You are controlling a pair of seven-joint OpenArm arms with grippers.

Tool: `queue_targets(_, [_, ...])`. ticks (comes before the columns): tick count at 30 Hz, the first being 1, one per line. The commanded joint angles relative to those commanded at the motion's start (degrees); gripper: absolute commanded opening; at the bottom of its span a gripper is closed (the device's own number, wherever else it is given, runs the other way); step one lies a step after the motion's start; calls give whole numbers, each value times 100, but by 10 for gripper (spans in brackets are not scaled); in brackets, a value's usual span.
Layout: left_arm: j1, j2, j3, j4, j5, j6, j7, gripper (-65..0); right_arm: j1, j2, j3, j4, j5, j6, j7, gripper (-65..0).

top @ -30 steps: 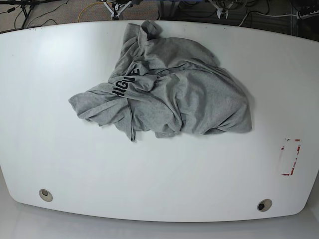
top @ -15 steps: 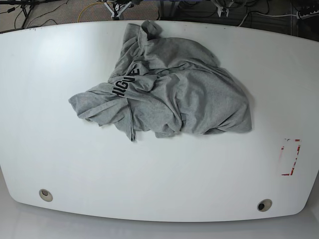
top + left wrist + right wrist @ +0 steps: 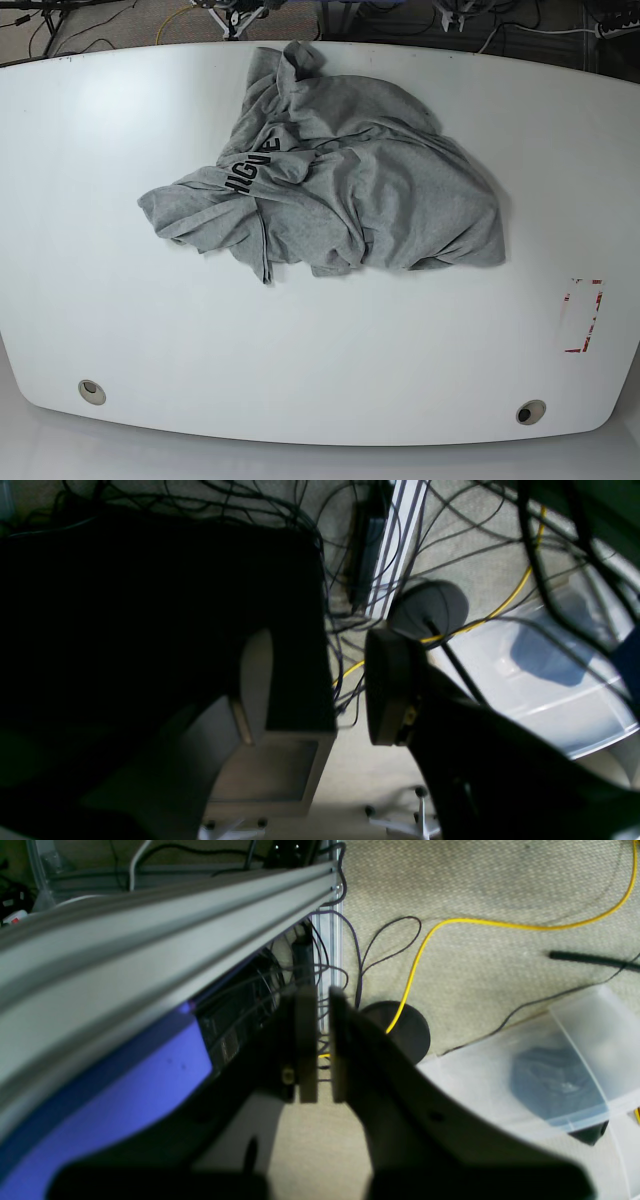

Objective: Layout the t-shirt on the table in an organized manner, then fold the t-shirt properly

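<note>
a robotics lab: tangled cables over carpet, an aluminium frame rail.

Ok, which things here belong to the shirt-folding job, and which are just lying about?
Job:
- crumpled grey t-shirt
- white table
- left pincer, open
- right pincer, nearly shut, empty

Lying about:
- yellow cable on the carpet
- clear plastic bin
- red-and-white mark
- two grommet holes

Beige carpet crossed by a yellow cable and black cables. A clear plastic bin sits near a round black stand base. An aluminium rail runs diagonally above a blue panel.
</note>
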Motion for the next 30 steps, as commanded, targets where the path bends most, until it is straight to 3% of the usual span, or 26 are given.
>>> queue_targets(13, [9, 0, 0, 9, -9, 0, -18, -379, -9, 0, 0, 53, 0, 0, 0, -614])
queue_targets(17, [35, 0, -9, 97, -18, -9, -105, -381, -62, -9, 0, 53, 0, 0, 237, -614])
queue_targets(24, [501, 0, -9, 774, -18, -9, -475, -381, -316, -9, 0, 79, 18, -9, 519, -614])
queue_targets(30, [1108, 0, -18, 1802, -26, -9, -466, -381, -835, -105, 9, 923, 26, -9, 527, -614])
